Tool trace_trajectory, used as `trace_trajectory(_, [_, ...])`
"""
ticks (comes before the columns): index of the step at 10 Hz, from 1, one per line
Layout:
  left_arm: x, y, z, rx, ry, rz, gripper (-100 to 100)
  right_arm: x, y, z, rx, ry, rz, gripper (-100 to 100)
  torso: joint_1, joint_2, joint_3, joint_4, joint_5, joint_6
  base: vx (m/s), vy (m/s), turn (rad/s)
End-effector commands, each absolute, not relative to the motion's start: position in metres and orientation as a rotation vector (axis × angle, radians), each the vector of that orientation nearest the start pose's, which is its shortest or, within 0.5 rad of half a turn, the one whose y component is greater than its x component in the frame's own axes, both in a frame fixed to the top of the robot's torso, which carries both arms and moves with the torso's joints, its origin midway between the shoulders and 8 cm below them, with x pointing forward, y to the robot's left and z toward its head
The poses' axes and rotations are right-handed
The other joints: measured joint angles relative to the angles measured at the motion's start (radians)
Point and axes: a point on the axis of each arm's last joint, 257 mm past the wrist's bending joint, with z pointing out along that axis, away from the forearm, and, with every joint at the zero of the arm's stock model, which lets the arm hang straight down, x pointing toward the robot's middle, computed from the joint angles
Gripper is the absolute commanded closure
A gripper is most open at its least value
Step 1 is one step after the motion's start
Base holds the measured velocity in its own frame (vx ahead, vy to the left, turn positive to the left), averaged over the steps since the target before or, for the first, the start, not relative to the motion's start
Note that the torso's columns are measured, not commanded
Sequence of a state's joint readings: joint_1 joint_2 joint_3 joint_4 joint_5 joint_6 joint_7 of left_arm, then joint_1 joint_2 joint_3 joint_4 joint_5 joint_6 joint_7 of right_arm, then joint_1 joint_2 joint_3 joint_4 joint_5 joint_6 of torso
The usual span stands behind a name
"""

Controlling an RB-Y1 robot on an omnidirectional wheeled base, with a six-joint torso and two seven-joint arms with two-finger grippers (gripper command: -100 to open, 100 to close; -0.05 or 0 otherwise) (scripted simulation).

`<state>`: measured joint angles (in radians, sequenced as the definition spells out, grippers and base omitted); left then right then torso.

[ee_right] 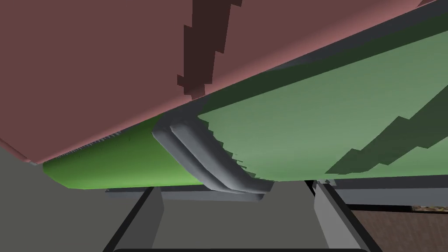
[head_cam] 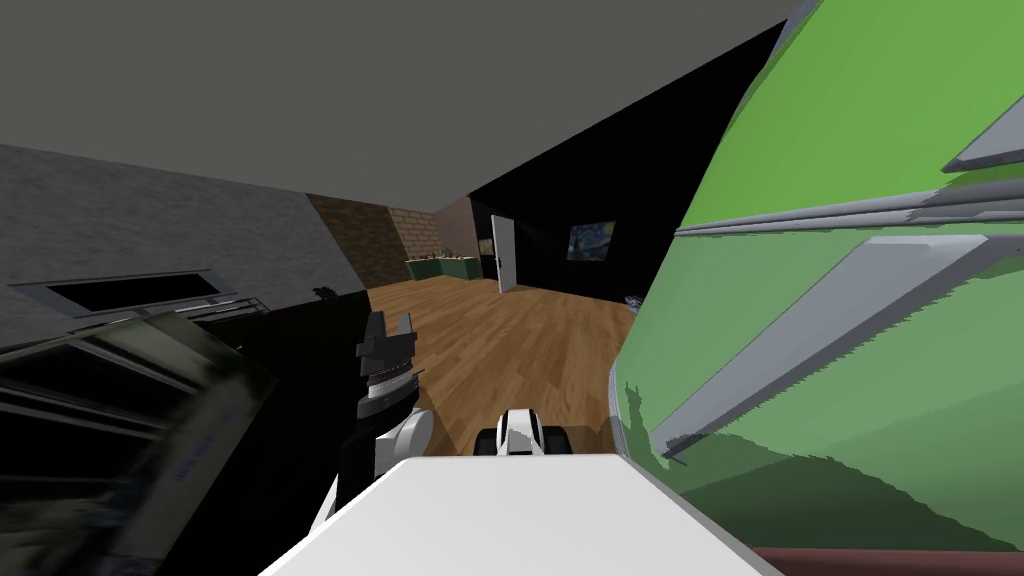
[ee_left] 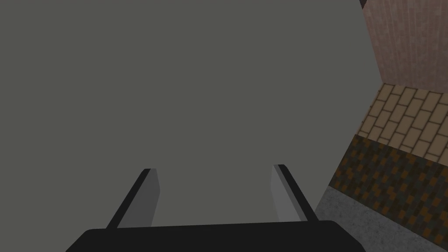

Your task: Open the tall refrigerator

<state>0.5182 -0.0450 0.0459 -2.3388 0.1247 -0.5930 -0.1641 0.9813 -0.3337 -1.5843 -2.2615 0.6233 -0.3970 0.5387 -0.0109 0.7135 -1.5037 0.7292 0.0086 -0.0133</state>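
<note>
The tall refrigerator (head_cam: 850, 100) is bright green and rises close on my right, with a long grey handle (head_cam: 800, 330) slanting down its door. Through the right wrist camera the green door (ee_right: 315, 127) sits just beyond my right gripper (ee_right: 237, 188). That gripper is open, and a curved grey trim band on the fridge lies just past its fingertips, between them and apart from both. My left gripper (head_cam: 390, 322) is raised at my left side, away from the fridge. Its fingers (ee_left: 151, 192) are open with nothing between them.
A second grey bar (head_cam: 820, 215) crosses the fridge higher up. A reddish-brown surface (ee_right: 109, 65) borders the green door. Wooden floor (head_cam: 520, 330) runs ahead to a white door (head_cam: 503, 253) standing ajar. Dark shelving (head_cam: 120, 400) crowds my left side.
</note>
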Motion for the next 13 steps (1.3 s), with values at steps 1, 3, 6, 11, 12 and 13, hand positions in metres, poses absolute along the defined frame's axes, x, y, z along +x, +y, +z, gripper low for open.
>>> trace_trajectory(1, [0.305,0.311,0.061,-0.597,0.442,-1.191,0,0.077,-0.579,0.229,-0.435,1.128,-1.506,-100,0.000,-0.001,-0.001,-0.001,0.000,0.000,0.043,0.020,0.022])
trace_trajectory(3, [0.305,0.311,0.061,-0.597,0.442,-1.191,0,0.074,-0.576,0.239,-0.463,1.115,-1.553,-100,0.001,-0.002,-0.001,-0.002,-0.001,0.000,0.033,0.011,0.061])
trace_trajectory(6, [0.305,0.311,0.061,-0.597,0.442,-1.191,0,0.069,-0.567,0.263,-0.530,1.081,-1.653,-100,-0.002,-0.002,-0.001,-0.002,-0.003,-0.001,0.035,0.002,0.081])
trace_trajectory(11, [0.305,0.311,0.061,-0.597,0.442,-1.191,0,0.069,-0.562,0.268,-0.570,1.098,-1.664,-100,0.005,-0.002,-0.002,-0.003,-0.001,0.000,0.016,0.015,-0.031])
trace_trajectory(12, [0.305,0.311,0.061,-0.597,0.442,-1.191,0,0.068,-0.562,0.274,-0.569,1.099,-1.665,-100,0.006,0.000,0.001,-0.002,-0.001,0.001,0.051,0.007,-0.065])
trace_trajectory(13, [0.305,0.311,0.061,-0.597,0.442,-1.191,0,0.067,-0.562,0.278,-0.568,1.100,-1.665,-100,0.008,0.001,0.001,-0.001,0.002,0.000,0.066,-0.005,-0.022])
